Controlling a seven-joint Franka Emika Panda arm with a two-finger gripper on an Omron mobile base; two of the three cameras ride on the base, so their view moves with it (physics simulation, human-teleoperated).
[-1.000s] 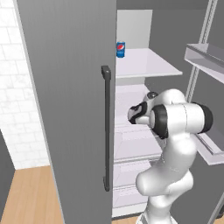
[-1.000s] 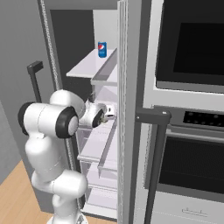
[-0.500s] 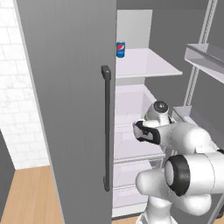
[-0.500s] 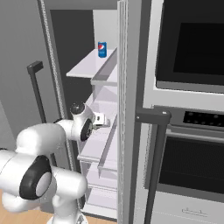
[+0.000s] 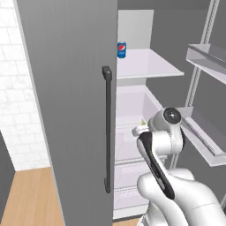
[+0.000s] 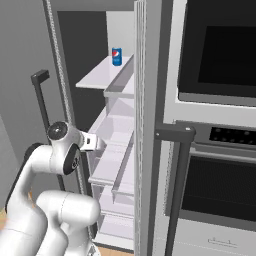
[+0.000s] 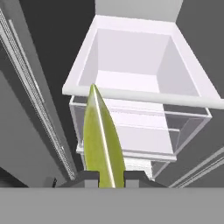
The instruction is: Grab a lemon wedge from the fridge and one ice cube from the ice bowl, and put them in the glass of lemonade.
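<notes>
The lemon wedge (image 7: 103, 140), a yellow-green sliver, stands upright between my fingertips in the hand view. My gripper (image 7: 107, 177) is shut on it. The hand (image 5: 139, 131) hovers at the front of the open fridge (image 5: 66, 88), level with the middle shelves, and it also appears beside the door edge (image 6: 90, 141). Below and ahead of the wedge lies a white open drawer (image 7: 131, 65) of the fridge. The ice bowl and the glass of lemonade are out of view.
A blue soda can (image 5: 122, 50) stands on the upper white shelf (image 5: 150, 66). The grey fridge door with its dark bar handle (image 5: 107, 132) is close on the left. Door bins (image 5: 207, 57) jut out on the right. The black oven column (image 6: 220, 150) flanks the fridge.
The arm has folded down and back, drawing the hand out from deep between the shelves toward the fridge's front. The wedge stays in the gripper.
</notes>
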